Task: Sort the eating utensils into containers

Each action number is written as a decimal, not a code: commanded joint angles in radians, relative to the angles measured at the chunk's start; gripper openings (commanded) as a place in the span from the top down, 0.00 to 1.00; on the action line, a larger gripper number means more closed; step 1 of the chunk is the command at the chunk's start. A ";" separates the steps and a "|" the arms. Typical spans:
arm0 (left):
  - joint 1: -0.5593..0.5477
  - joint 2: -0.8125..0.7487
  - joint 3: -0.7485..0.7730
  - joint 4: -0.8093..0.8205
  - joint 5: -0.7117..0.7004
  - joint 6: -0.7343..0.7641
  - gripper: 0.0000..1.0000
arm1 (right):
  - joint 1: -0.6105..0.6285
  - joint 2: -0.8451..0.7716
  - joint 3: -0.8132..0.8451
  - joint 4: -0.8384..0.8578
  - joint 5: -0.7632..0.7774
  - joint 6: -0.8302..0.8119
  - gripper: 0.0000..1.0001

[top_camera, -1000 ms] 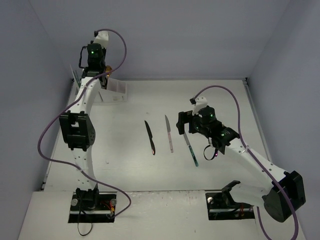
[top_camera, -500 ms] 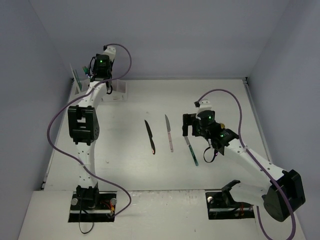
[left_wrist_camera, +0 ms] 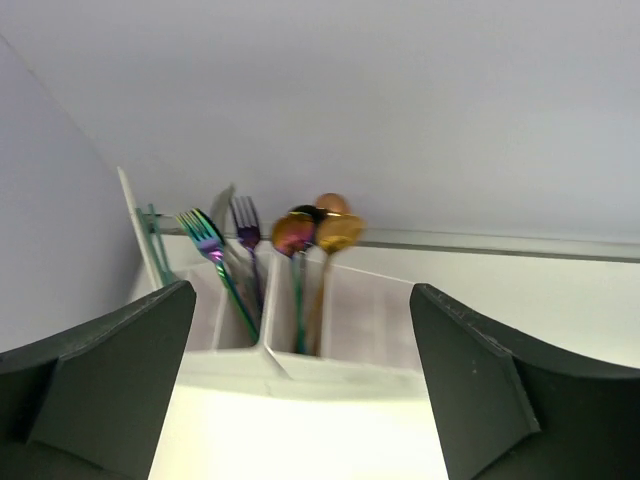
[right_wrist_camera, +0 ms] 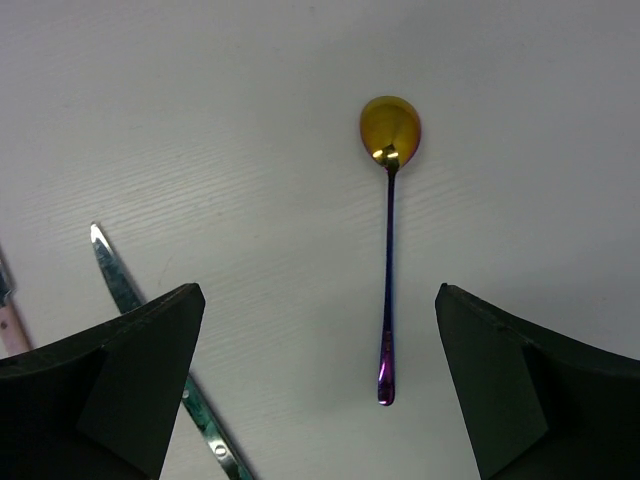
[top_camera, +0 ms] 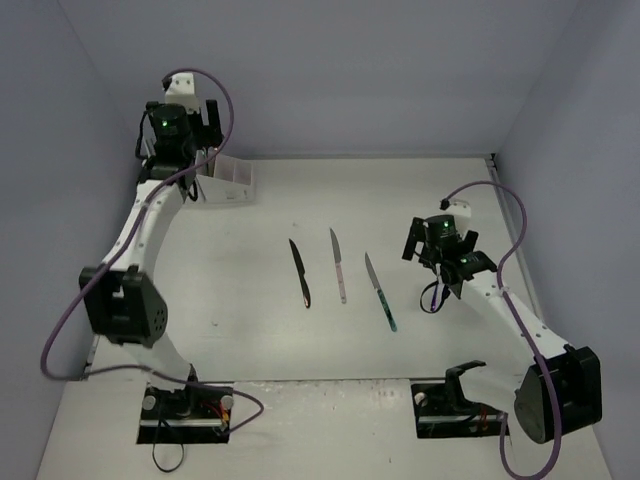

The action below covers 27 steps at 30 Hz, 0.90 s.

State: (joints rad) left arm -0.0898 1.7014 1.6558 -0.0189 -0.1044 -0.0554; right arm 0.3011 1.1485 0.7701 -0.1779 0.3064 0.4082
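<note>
The containers (left_wrist_camera: 300, 340) are a white rack at the table's back left (top_camera: 228, 181). It holds two iridescent forks (left_wrist_camera: 207, 238) in one compartment and several spoons (left_wrist_camera: 336, 232) in the neighbouring one. My left gripper (left_wrist_camera: 300, 410) hovers just above and in front of the rack (top_camera: 186, 140), open, with nothing between its fingers. On the table, an iridescent spoon (right_wrist_camera: 388, 280) with a gold bowl and purple handle lies below my open right gripper (right_wrist_camera: 320, 390), which sits at the right (top_camera: 440, 248). Three knives lie mid-table: dark (top_camera: 300, 272), silver (top_camera: 339, 265), teal (top_camera: 380, 292).
The teal knife (right_wrist_camera: 150, 335) shows at the lower left of the right wrist view, close to the left finger. Walls enclose the table at the back and on both sides. The right arm's purple cable (top_camera: 432, 298) loops near the table.
My left gripper went from shut to open and swung above the rack. The right gripper moved right, from over the teal knife to over the spoon.
</note>
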 commanded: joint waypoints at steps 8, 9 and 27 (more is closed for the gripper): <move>-0.034 -0.578 -0.434 -0.328 0.314 -0.331 0.12 | -0.173 0.222 0.035 0.043 -0.028 0.018 0.11; -0.036 -0.634 -0.478 -0.334 0.331 -0.332 0.12 | -0.185 0.237 0.033 0.052 -0.042 0.017 0.12; -0.088 -0.953 -0.778 -0.515 0.519 -0.396 0.12 | -0.249 0.446 0.049 0.167 -0.204 -0.002 0.66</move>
State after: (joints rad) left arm -0.1685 0.7429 0.8843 -0.5511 0.3743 -0.4122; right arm 0.0589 1.5657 0.7669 -0.0406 0.1281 0.4160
